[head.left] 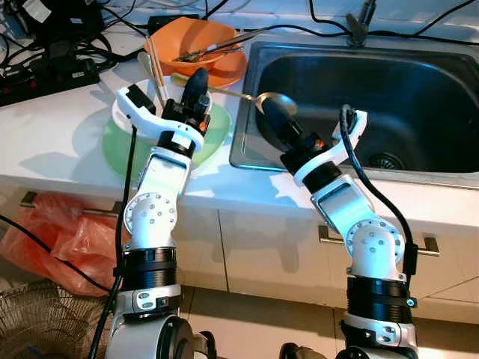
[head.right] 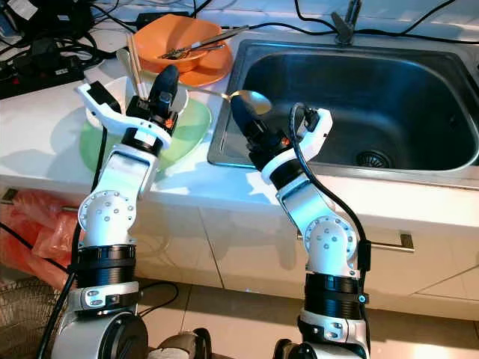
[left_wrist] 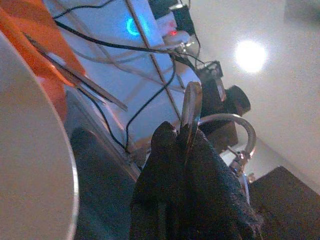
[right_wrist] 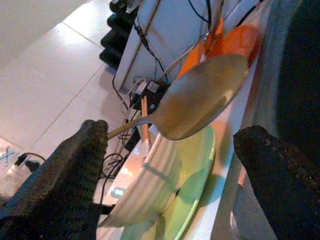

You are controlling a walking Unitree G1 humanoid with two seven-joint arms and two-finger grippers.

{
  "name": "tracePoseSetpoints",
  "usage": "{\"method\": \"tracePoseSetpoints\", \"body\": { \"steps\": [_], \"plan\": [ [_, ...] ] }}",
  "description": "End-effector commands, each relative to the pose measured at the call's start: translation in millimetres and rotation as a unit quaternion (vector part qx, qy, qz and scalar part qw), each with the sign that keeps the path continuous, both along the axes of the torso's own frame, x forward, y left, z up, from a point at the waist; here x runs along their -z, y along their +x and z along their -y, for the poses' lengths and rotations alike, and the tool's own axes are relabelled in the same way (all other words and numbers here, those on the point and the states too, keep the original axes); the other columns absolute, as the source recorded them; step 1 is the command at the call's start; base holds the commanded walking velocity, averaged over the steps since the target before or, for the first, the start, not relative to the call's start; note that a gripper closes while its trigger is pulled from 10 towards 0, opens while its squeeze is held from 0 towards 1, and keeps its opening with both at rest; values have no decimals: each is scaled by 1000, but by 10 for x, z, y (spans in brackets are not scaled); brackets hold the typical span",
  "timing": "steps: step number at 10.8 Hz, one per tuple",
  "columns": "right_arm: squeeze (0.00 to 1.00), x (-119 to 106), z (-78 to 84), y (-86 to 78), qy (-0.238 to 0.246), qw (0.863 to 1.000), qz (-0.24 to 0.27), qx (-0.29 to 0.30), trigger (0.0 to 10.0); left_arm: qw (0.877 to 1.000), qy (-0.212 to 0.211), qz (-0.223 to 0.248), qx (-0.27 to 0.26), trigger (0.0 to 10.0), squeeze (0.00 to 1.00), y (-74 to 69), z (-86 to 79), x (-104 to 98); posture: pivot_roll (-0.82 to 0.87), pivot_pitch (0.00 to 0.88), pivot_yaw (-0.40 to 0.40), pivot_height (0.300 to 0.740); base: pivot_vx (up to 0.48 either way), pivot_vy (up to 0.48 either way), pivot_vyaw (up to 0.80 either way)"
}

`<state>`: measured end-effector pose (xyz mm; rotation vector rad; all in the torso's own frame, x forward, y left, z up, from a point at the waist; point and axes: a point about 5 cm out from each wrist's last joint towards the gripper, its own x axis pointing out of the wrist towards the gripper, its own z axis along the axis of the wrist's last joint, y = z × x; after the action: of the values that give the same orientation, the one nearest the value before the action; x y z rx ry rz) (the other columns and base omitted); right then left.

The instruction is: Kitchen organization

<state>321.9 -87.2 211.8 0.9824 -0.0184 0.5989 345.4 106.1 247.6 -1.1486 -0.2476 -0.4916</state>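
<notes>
A spoon [head.left: 274,100] with a gold handle and a gold bowl hangs over the sink's left rim. My left gripper [head.left: 198,79] is shut on the spoon's handle [left_wrist: 191,100], above a white ribbed bowl [right_wrist: 150,180] that sits on a green plate [head.left: 120,149]. Chopsticks [head.left: 155,69] stand in that bowl. My right gripper [right_wrist: 172,129] is open just right of the spoon's bowl [right_wrist: 200,95], which lies between its spread fingers without touching them.
An orange bowl [head.left: 198,37] with metal utensils sits behind the plate. The steel sink [head.left: 419,97] lies to the right, its tap base [head.left: 359,26] behind. Power strips and cables [head.left: 45,67] crowd the counter's far left. A red bag [head.left: 60,232] hangs from a cabinet handle.
</notes>
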Motion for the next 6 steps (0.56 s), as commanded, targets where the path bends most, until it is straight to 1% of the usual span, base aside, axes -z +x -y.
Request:
{"method": "tracePoseSetpoints", "body": {
  "steps": [1,2,3,4,5,6],
  "plan": [
    [0,-76,-79,13,12,1000,12,-10,10000,999,-26,3,24,0,0,-56,179,-39,70,170,53,740,0,0,0],
    [0,-76,-63,45,15,1000,13,-3,10000,1000,-17,7,19,0,0,-63,131,-54,79,171,53,740,0,0,0],
    [0,-99,-56,83,14,1000,19,4,10000,1000,6,16,11,0,0,-79,77,-68,86,169,54,740,0,0,0],
    [0,-130,-50,111,16,999,27,8,10000,999,26,33,2,0,0,-108,22,-140,94,167,55,740,0,0,0],
    [0,-146,-40,136,18,999,30,12,10000,998,28,50,-3,0,0,-137,-30,-254,102,167,54,740,0,0,0],
    [0,-149,-37,152,20,999,31,15,10000,998,25,55,0,0,0,-150,-24,-298,104,165,54,740,0,0,0]
  ]
}}
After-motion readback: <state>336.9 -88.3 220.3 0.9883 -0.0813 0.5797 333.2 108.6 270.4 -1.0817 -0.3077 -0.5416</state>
